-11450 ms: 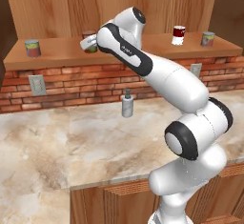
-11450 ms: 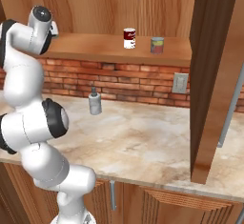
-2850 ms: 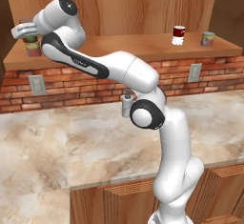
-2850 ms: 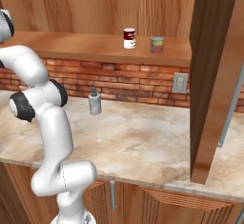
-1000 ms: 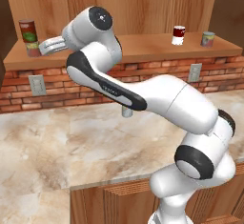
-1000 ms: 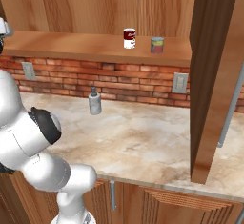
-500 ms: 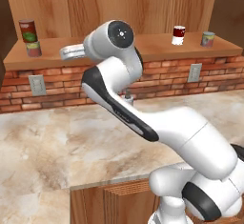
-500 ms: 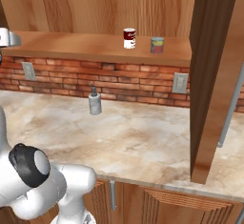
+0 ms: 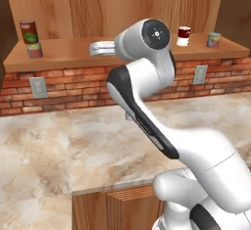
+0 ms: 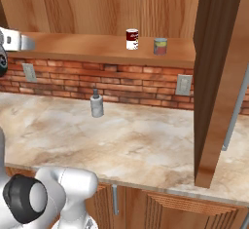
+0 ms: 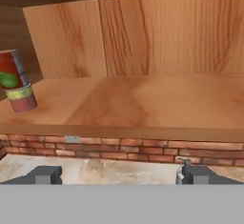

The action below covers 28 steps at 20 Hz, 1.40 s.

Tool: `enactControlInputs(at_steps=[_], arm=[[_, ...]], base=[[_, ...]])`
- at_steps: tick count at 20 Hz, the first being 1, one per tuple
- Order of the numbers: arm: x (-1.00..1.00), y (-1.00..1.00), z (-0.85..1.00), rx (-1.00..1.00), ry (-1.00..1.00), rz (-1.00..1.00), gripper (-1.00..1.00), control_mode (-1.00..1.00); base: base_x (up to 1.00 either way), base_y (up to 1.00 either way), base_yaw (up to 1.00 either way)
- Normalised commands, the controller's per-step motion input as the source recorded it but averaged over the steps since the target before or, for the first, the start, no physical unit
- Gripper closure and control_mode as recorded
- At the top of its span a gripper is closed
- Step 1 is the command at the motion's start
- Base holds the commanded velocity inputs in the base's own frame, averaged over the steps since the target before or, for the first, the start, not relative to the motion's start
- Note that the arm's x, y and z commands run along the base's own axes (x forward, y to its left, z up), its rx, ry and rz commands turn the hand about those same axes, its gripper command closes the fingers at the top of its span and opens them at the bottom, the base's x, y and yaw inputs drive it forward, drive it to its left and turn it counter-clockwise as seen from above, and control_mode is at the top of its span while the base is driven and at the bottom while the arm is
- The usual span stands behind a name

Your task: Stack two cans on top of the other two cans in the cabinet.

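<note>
**Fingers wide and empty in front of the shelf**

Your fingers [image 11: 47, 174] are spread wide apart with nothing between them; in the hand view the two dark tips sit at the bottom, one on each side, facing the cabinet [image 11: 143, 104]. In the left base view the hand [image 9: 102, 48] pokes out level with the shelf edge, roughly in the middle of its length.

Look to the far left of the shelf: the dark red-brown can [image 9: 28, 31] with the green patch stands upright on top of a pale can [image 9: 34, 50], a neat stack of two. In the hand view that stack is up and to the left of your left tip, well apart from it.

Over on the right of the shelf, the red can with the white band [image 9: 184, 35] stands alone, and the second pale can [image 9: 213, 39] is just beside it, not touching. Both are well apart from your fingers.

Below, the grey pump bottle [image 10: 97, 104] stands on the marble worktop [image 10: 146, 135] by the brick wall.
</note>
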Motion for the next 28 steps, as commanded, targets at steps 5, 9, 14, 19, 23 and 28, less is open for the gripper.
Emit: enactControlInputs(at_steps=[5, 9, 14, 19, 23, 28], arm=[[-0.18, -0.78, 0.13, 0.02, 0.0, -0.05, -1.0, -1.0], [-0.1, -0.75, 0.06, 0.0, 0.02, -0.07, -1.0, -1.0], [-0.01, -0.72, 0.0, 0.0, 0.05, -0.07, -1.0, -1.0], [0.0, -0.68, 0.0, 0.0, 0.04, -0.08, -1.0, -1.0], [0.0, -0.65, 0.0, 0.0, 0.05, -0.11, -1.0, -1.0], [0.01, -0.64, 0.0, 0.0, 0.01, -0.13, -1.0, -1.0]], base=[[0.0, 0.0, 0.0], [0.0, 0.0, 0.0], [0.0, 0.0, 0.0], [0.0, 0.0, 0.0], [0.0, 0.0, 0.0], [0.0, 0.0, 0.0]])
